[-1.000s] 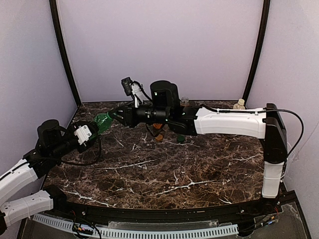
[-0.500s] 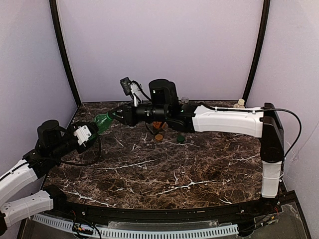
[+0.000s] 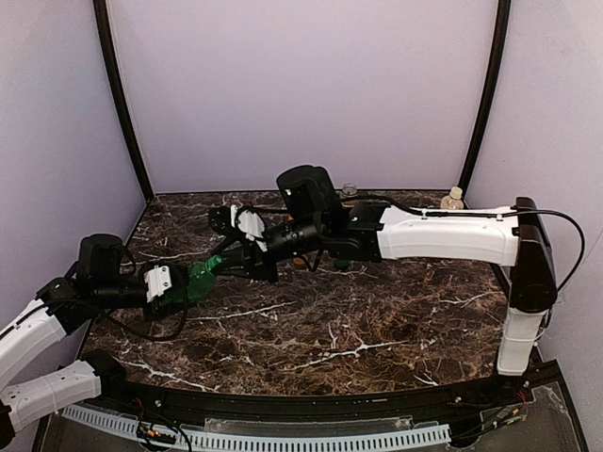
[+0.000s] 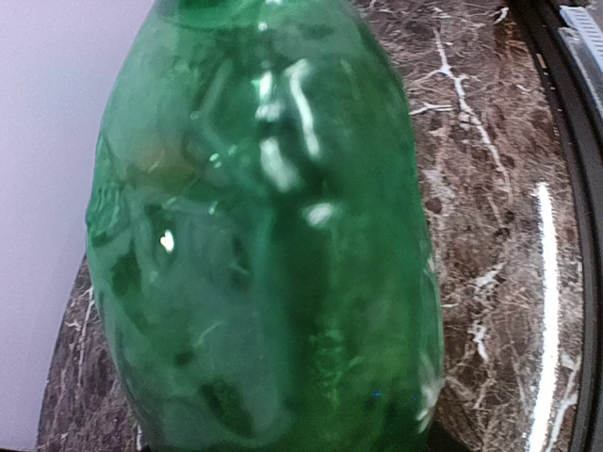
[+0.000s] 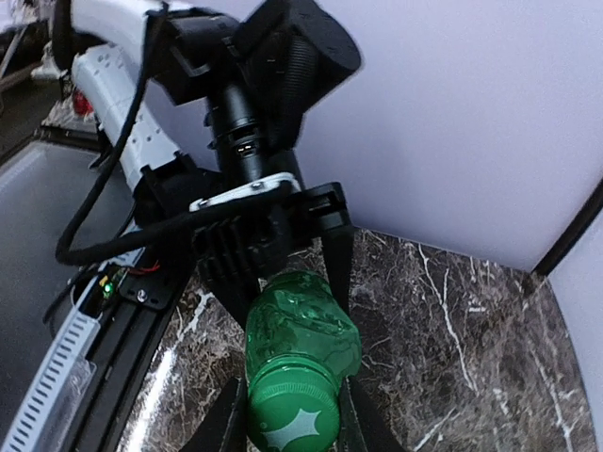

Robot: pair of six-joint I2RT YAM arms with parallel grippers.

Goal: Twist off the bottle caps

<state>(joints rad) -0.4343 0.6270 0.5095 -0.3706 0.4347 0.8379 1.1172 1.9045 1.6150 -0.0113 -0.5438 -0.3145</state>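
Observation:
A green plastic bottle hangs tilted over the left part of the table, held by both arms. My left gripper is shut on its body, and that body fills the left wrist view and hides the fingers there. In the right wrist view the left gripper's black fingers straddle the bottle. A bright green cap sits on the bottle's neck, and my right gripper is shut on it, one finger on each side. From above, the right gripper meets the bottle's cap end.
A small clear bottle and a pale-capped bottle stand at the back edge of the marble table. The long white right arm stretches across the back half. Purple walls close in three sides.
The bottle has come down and toward the near side with the left arm. The right gripper followed it, turned at the wrist, and stayed closed on the cap.

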